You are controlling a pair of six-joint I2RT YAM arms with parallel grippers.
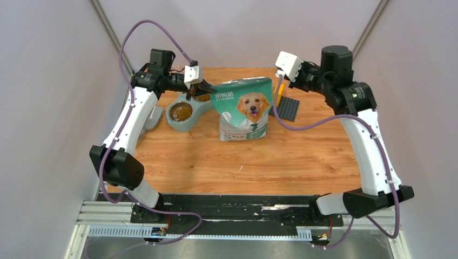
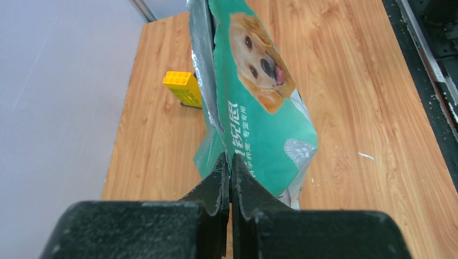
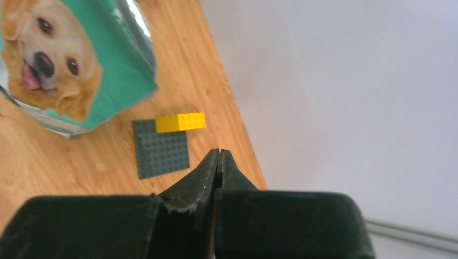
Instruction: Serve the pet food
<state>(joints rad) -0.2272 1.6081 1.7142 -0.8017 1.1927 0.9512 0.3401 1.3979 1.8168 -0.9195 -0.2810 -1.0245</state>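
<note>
The pet food is brown kibble lying in a grey-green double bowl at the back left; a second heap fills the bowl's far cup. My left gripper is over that far cup, at the upper left corner of the green-and-white dog-print bag. In the left wrist view the gripper is shut on the bag's corner, pinching it between its tips. My right gripper hangs at the back right, and in its wrist view it is shut and empty.
A yellow brick sits at the edge of a dark grey studded baseplate, right of the bag. A grey object lies left of the bowl, partly hidden by my left arm. Walls close in on the table's left, back and right.
</note>
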